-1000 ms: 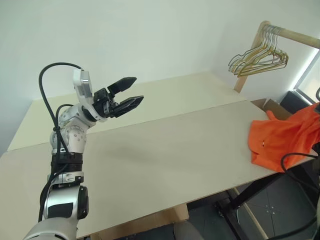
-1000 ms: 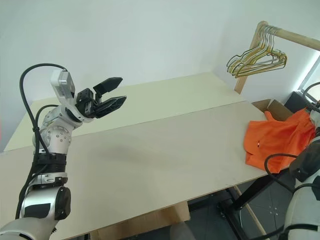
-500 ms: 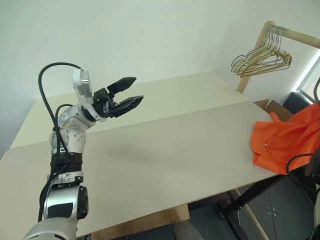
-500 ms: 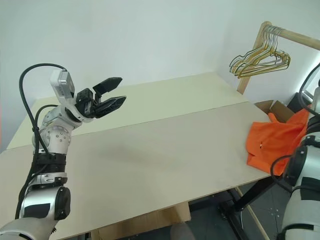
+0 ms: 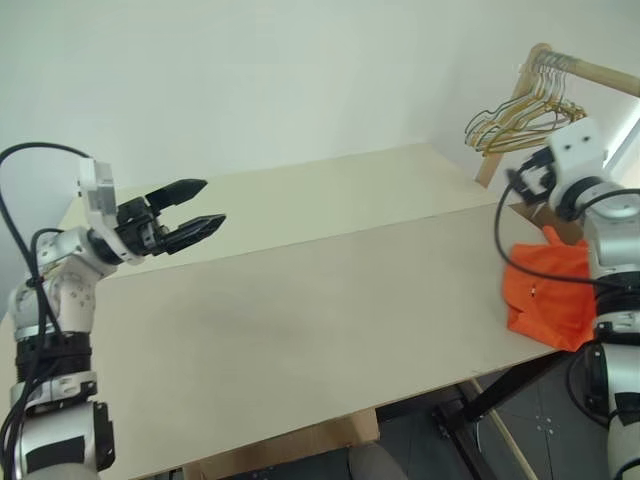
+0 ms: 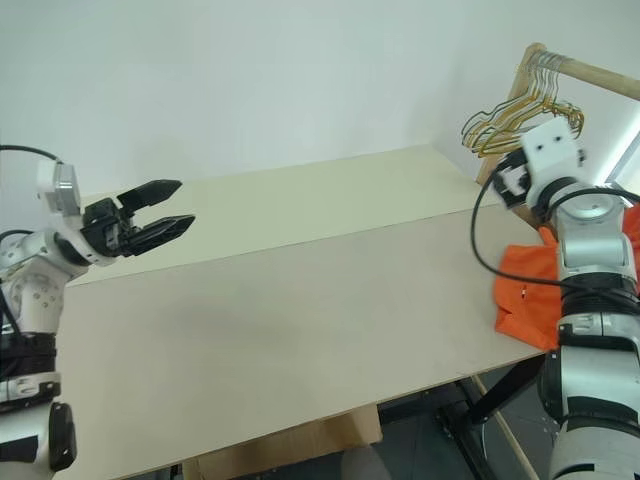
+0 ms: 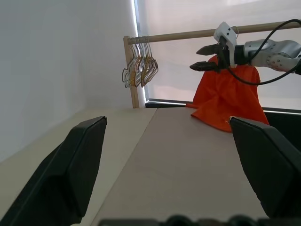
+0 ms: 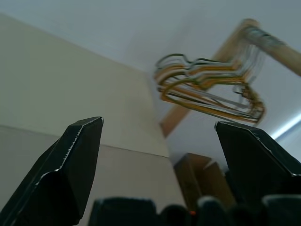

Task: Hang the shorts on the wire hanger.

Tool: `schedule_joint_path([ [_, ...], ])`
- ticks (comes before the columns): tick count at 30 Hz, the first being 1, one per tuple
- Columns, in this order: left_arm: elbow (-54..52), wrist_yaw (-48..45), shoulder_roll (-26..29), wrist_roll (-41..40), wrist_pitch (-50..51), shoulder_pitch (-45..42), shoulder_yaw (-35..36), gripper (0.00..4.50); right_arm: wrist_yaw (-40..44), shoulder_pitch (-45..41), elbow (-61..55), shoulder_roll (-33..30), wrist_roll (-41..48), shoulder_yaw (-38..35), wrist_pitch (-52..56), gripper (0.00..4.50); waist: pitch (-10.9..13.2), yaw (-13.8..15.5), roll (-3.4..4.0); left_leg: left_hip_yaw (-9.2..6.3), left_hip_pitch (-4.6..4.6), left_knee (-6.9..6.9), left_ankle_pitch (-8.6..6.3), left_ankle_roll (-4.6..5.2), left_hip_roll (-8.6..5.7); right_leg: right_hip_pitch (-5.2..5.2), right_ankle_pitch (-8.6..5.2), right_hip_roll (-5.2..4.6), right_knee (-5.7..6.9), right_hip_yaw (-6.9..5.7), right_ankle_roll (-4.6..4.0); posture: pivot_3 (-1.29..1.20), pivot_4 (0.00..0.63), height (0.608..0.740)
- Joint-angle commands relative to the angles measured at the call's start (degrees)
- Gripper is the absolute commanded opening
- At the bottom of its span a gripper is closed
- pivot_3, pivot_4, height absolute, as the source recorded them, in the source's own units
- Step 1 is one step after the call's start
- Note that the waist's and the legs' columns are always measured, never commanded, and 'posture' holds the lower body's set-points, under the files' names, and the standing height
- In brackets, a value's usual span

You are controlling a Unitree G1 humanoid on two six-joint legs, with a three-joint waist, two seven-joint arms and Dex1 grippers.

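At left of the frame, the left gripper (image 5: 190,205) hangs above the table (image 5: 300,320), fingers spread. At right, the orange shorts (image 5: 545,295) drape over the table's edge. Upper right, hangers (image 5: 515,115) hang bunched on a wooden rail (image 5: 590,72).

One pair of orange shorts (image 5: 545,298) lies at the far right edge of the table (image 5: 300,320). There is one table, its top made of two long boards set side by side. One wooden rail (image 5: 590,72) carries one bunch of wire hangers (image 5: 520,115); how many hangers it holds cannot be counted. Two claws are up: the left claw (image 5: 190,210) and the right claw (image 7: 203,58).
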Motion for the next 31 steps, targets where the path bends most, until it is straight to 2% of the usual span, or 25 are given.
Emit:
schedule_joint_path([
  [1, -5.15, 2.1, 2.44, -0.8, 1.48, 3.94, 3.33, 4.5, 12.59, 3.29, -11.91, -2.09, 4.78, 1.05, 2.68, 4.43, 0.0, 1.44, 0.0, -0.02, -0.01, -0.01, 0.0, 0.0, 0.02, -0.04, 0.0, 0.0, -0.01, 0.0, 0.0, -0.11, 0.0, 0.74],
  [5, -9.21, 4.2, 4.13, -0.35, 2.06, 9.61, 5.76, 4.5, 19.6, 9.54, -21.98, -4.05, 6.98, 1.46, 6.12, 4.43, 0.02, 5.72, -0.03, -0.03, -0.06, -0.06, -0.02, 0.0, 0.07, -0.25, 0.01, 0.0, 0.06, 0.02, -0.02, -0.03, 0.0, 0.74],
  [11, -9.56, 7.06, 7.09, 0.99, 4.35, 11.37, 5.19, 4.5, 19.45, 13.29, -25.84, -4.11, 6.9, -0.22, 9.32, 4.43, 0.05, 12.39, -0.03, 0.02, -0.52, -0.06, 0.04, -0.11, 0.03, -1.06, 0.14, 0.03, 0.31, 0.03, -0.25, -0.01, 0.0, 0.74],
  [15, -8.99, 7.04, 7.78, 2.46, 3.84, 11.99, 3.93, 4.5, 19.84, 15.12, -27.28, -4.73, 6.23, 0.08, 9.92, 4.43, 0.07, 14.87, -0.05, 0.07, -0.48, -0.06, 0.04, -0.12, -0.03, -1.16, 0.18, 0.09, 0.26, -0.01, -0.32, -0.02, 0.0, 0.74],
  [19, -8.57, 6.51, 7.95, 3.58, 3.4, 12.23, 3.25, 4.5, 21.23, 17.28, -28.53, -5.8, 6.52, -0.42, 9.4, 4.43, 0.07, 15.74, -0.06, 0.12, -0.61, -0.07, 0.04, -0.12, -0.06, -1.16, 0.18, 0.08, 0.25, 0.01, -0.33, -0.02, 0.0, 0.74],
  [31, -8.08, 5.92, 7.85, 5.08, 2.64, 11.87, 2.68, 4.5, 21.48, 18.42, -28.42, -6.41, 5.92, -0.08, 8.6, 4.43, 0.08, 14.98, -0.08, 0.16, -0.79, -0.07, 0.05, -0.13, 0.02, -1.29, 0.2, 0.2, 0.27, 0.0, -0.37, -0.02, 0.0, 0.74],
])
